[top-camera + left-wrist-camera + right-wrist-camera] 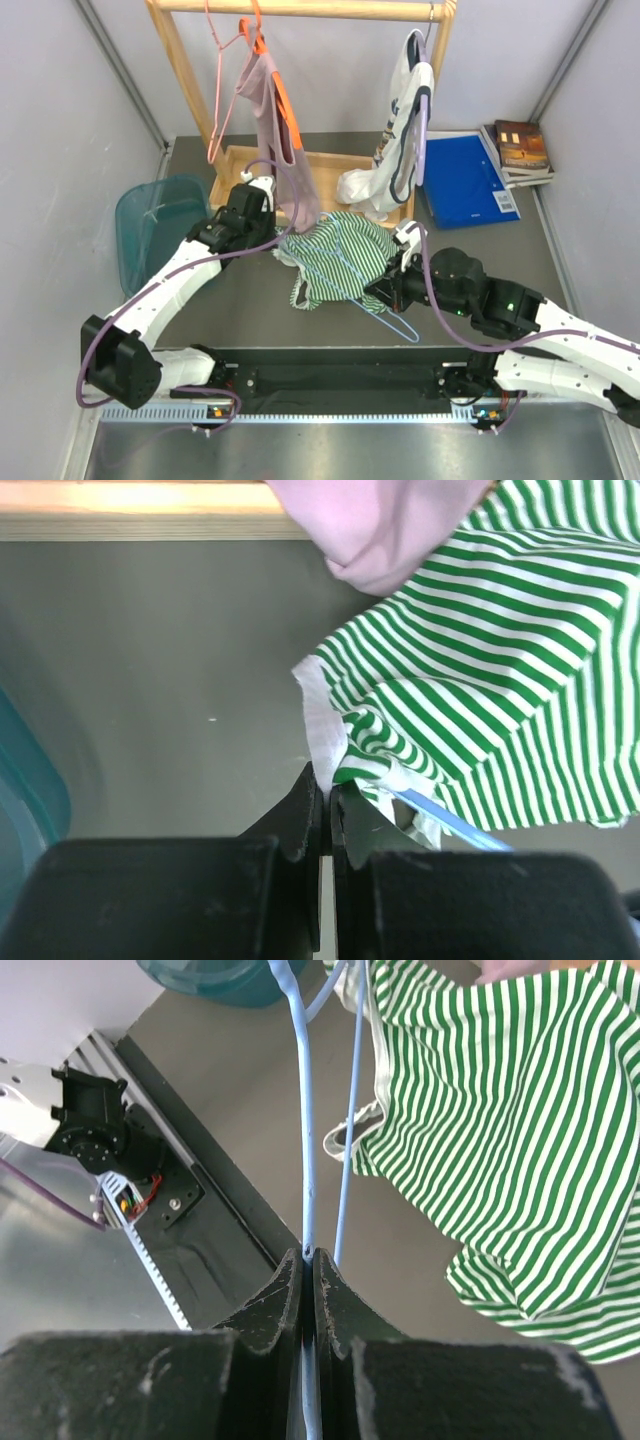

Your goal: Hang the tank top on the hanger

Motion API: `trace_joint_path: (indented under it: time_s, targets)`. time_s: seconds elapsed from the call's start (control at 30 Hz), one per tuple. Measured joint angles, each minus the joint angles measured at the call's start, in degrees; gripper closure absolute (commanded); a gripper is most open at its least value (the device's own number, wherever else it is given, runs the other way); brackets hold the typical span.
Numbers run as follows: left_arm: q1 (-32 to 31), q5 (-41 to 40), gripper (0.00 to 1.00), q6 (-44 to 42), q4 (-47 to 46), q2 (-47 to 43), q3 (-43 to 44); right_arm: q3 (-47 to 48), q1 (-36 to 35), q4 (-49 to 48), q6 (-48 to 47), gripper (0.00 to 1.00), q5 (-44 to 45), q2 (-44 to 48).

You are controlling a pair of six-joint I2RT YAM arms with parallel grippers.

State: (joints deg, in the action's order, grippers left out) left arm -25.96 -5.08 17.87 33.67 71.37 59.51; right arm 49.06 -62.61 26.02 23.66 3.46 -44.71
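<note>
Top point(335, 255) bunched at mid-counter, hanger point(398, 322) crossing it, one end out toward near edge. Right end effector point(308, 1260) clenched on hanger wire. Left end effector point(322, 790) pinches top hem. Hold wire steady, draw strap over hanger shoulder slowly, no tugging.

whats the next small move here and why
Probably draw the left end effector a little outward, pulling the pinched white edge of the tank top along the hanger. The right end effector is shut on the hanger's wire and can steady it, while the top looks bunched around it, not yet spread across its shoulders.
</note>
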Motion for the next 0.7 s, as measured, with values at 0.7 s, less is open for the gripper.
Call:
trace_joint_path:
  time_s: [0.7]
  targets:
    - [-1.0,20.6,1.00,4.6,-0.6,-5.0,4.8,-7.8,-1.6,-16.8,-0.7,1.00,4.7,-2.7]
